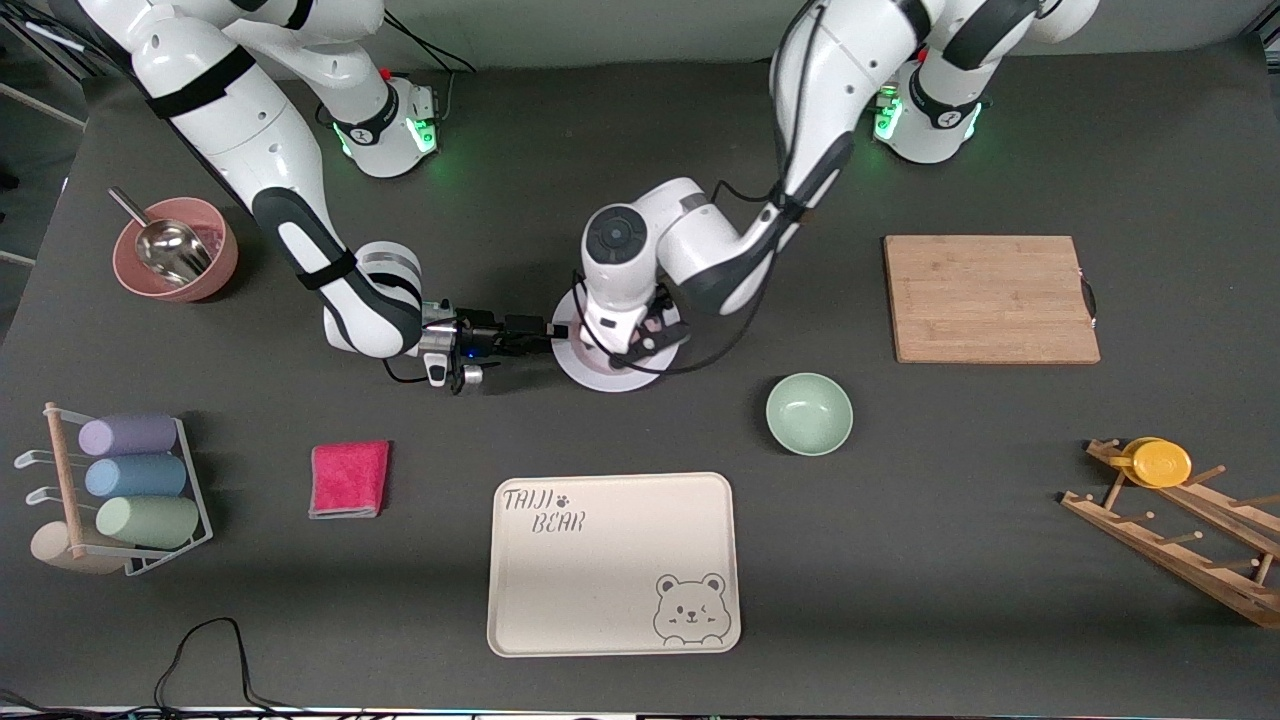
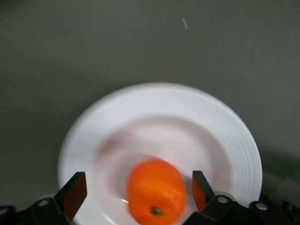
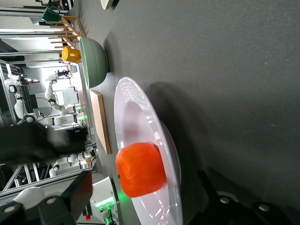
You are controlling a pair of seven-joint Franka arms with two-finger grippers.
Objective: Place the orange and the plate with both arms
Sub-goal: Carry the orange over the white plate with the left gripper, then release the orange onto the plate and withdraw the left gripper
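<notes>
The white plate [image 1: 600, 378] lies mid-table. The orange [image 2: 154, 192] rests in its well, hidden under the left hand in the front view. My left gripper [image 1: 640, 340] hangs over the plate, open, its fingers [image 2: 75, 194] on either side of the orange with gaps to it. My right gripper [image 1: 555, 335] is low at the plate's rim on the right arm's end, open, with the rim [image 3: 173, 187] between its fingers [image 3: 79, 192]. The right wrist view shows the plate [image 3: 136, 108] edge-on with the orange [image 3: 140, 168] on it.
A pale-green bowl [image 1: 809, 413] and a beige bear tray [image 1: 613, 565] lie nearer the camera than the plate. A wooden board [image 1: 990, 298] and a wooden rack [image 1: 1180, 520] are toward the left arm's end. A pink cloth [image 1: 349, 479], a cup rack [image 1: 120, 490] and a pink bowl [image 1: 175, 250] are toward the right arm's end.
</notes>
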